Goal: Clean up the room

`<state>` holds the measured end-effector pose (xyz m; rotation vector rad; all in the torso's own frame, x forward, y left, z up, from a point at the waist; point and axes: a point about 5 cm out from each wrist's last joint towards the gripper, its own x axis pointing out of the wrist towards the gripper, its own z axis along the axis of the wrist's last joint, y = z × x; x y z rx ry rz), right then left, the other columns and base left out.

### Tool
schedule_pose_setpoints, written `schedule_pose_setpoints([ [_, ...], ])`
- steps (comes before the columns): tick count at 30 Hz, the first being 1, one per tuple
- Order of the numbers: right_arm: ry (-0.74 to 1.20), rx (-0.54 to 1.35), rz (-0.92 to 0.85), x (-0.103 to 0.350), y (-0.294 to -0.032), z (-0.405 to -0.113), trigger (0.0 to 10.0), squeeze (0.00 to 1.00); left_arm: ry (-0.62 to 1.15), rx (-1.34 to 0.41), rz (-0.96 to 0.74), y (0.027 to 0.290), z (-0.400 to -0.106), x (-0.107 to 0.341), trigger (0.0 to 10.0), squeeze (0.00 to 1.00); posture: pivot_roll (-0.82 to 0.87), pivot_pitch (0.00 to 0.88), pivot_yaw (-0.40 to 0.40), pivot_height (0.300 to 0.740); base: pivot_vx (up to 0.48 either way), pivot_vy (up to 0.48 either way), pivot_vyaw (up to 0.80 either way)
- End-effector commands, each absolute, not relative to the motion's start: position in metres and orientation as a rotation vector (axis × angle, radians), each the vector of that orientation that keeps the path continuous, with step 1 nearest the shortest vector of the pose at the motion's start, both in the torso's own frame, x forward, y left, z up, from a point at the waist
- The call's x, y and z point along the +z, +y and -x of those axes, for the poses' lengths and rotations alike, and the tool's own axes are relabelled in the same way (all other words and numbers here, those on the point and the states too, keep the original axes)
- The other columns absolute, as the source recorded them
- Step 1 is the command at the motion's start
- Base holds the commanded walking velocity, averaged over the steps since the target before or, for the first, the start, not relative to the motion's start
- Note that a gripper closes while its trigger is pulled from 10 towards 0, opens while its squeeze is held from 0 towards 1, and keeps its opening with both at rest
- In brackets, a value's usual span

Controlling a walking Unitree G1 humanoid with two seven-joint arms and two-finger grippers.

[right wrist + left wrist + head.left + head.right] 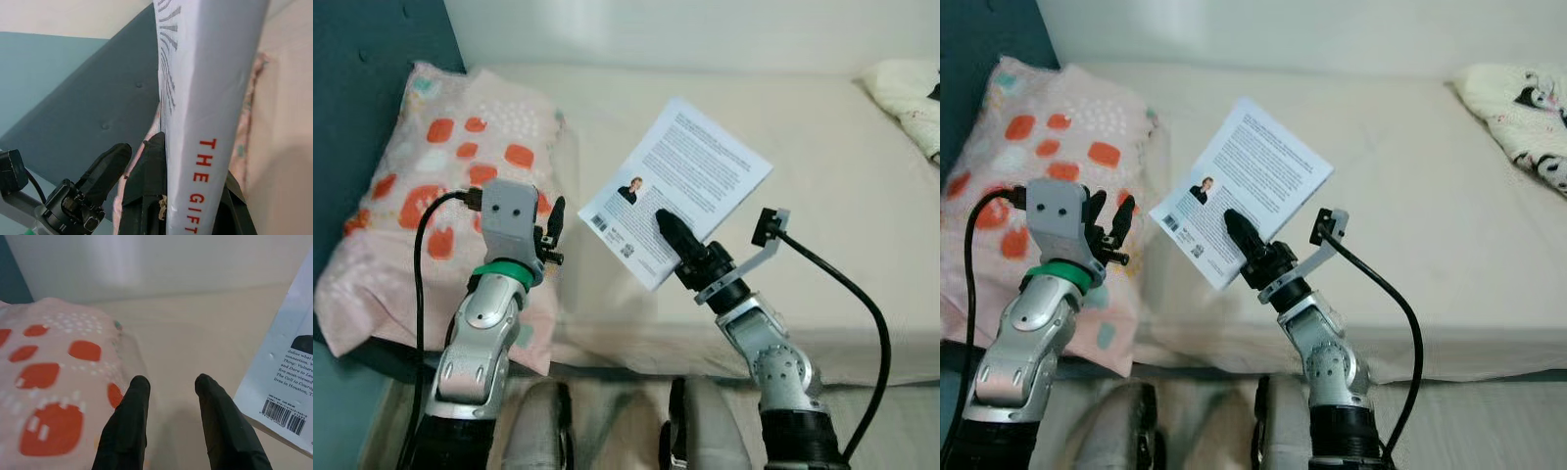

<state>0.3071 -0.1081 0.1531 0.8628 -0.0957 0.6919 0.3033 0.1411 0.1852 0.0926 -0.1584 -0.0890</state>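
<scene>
White paperback book (pixel 680 186), back cover of dense text, small portrait and barcode, clamped in right pincer (pixel 668 227); left pincer (pixel 168 396) spread, empty.

White paperback book with printed back cover (pixel 680 181): small print illegible from the head views; spine title cut off after "THE GIFT" in the right wrist view; lower right edge partly hidden behind the right gripper's black fingers (pixel 668 227). Cream patterned cloth (pixel 1518 108) on the bed: cut by the frame edge
</scene>
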Motion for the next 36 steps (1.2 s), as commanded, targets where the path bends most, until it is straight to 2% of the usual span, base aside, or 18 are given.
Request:
schedule_pose_setpoints([
  [1, -0.117, 0.710, -0.862, 0.157, -0.108, -0.306, 10.0, 0.00, -0.150, -0.097, -0.093, 0.139, -0.302, 0.183, 10.0, 0.00, -0.02, 0.082, 0.025, 0.555, 0.000, 0.000, 0.00],
  [13, -0.100, 0.748, -0.892, 0.156, -0.100, -0.313, 10.0, 0.00, -0.148, -0.095, -0.097, 0.141, -0.297, 0.184, 10.0, 0.00, 0.01, 0.105, 0.026, 0.510, 0.000, 0.000, 0.00],
  [18, -0.017, 0.765, -0.937, 0.142, -0.088, -0.330, 10.0, 0.00, -0.161, -0.094, -0.096, 0.141, -0.297, 0.190, 10.0, 0.00, 0.02, 0.126, 0.025, 0.490, 0.000, 0.000, 0.00],
  [25, 0.026, 0.767, -0.928, 0.138, -0.081, -0.340, 10.0, 0.00, -0.178, -0.088, -0.093, 0.142, -0.298, 0.197, 10.0, 0.00, 0.03, 0.134, 0.024, 0.490, 0.000, 0.000, 0.00],
  [27, 0.071, 0.800, -0.992, 0.135, -0.075, -0.345, 10.0, 0.00, -0.183, -0.086, -0.092, 0.143, -0.296, 0.200, 10.0, 0.00, 0.05, 0.143, 0.024, 0.490, 0.000, 0.000, 0.00],
  [33, 0.168, 0.870, -0.928, 0.129, -0.079, -0.352, 10.0, 0.00, -0.183, -0.074, -0.097, 0.146, -0.291, 0.203, 10.0, 0.00, 0.07, 0.161, 0.022, 0.490, 0.000, 0.000, 0.00],
  [35, 0.274, 0.915, -0.807, 0.121, -0.088, -0.351, 10.0, 0.00, -0.181, -0.069, -0.099, 0.148, -0.289, 0.203, 10.0, 0.00, 0.07, 0.172, 0.022, 0.490, 0.000, 0.000, 0.00],
  [36, 0.274, 0.915, -0.807, 0.121, -0.088, -0.351, 10.0, 0.00, -0.181, -0.069, -0.099, 0.148, -0.289, 0.203, 10.0, 0.00, 0.07, 0.172, 0.022, 0.490, 0.000, 0.000, 0.00],
])
